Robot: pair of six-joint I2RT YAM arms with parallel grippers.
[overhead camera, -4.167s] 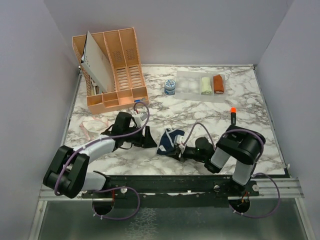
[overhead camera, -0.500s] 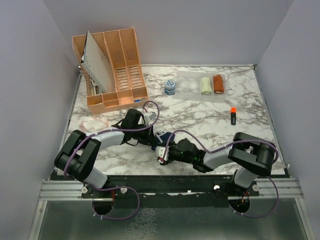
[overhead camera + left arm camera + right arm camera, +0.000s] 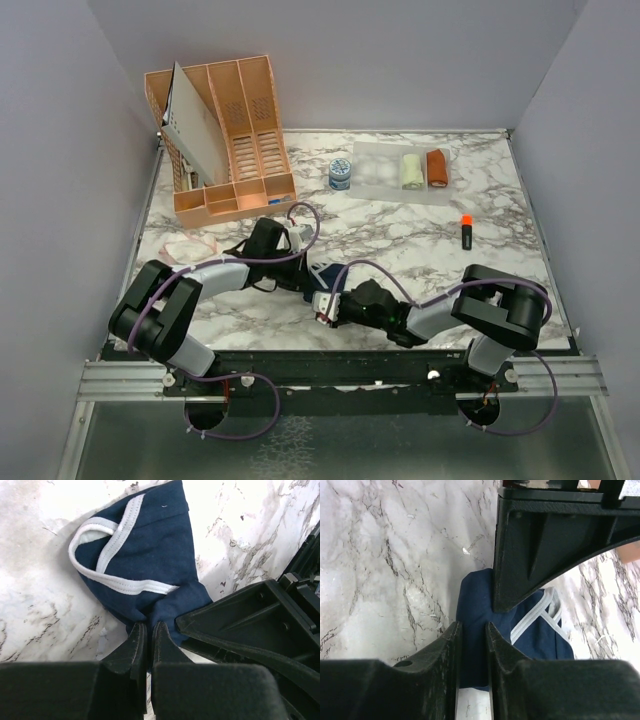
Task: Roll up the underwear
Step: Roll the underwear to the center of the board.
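The middle underwear (image 3: 325, 272) is lying on the surface (image 3: 400, 225), with the left hand (image 3: 149, 632) at its left end and the right hand (image 3: 473, 630) at its near edge. The other underwear (image 3: 185, 248) is lying by the left edge. A file organiser (image 3: 225, 140) is standing far left. Right of it a jar (image 3: 340, 176) is sitting, then two cloth rolls (image 3: 412, 170) are lying side by side on a tray (image 3: 375, 170). A marker (image 3: 466, 232) is lying nearer, on the right.

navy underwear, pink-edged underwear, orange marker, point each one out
navy underwear (image 3: 150, 555), left wrist view, blue cloth above the lower white band
pink-edged underwear (image 3: 186, 248), top external view, middle of the pale cloth
orange marker (image 3: 466, 236), top external view, dark body next to the orange cap
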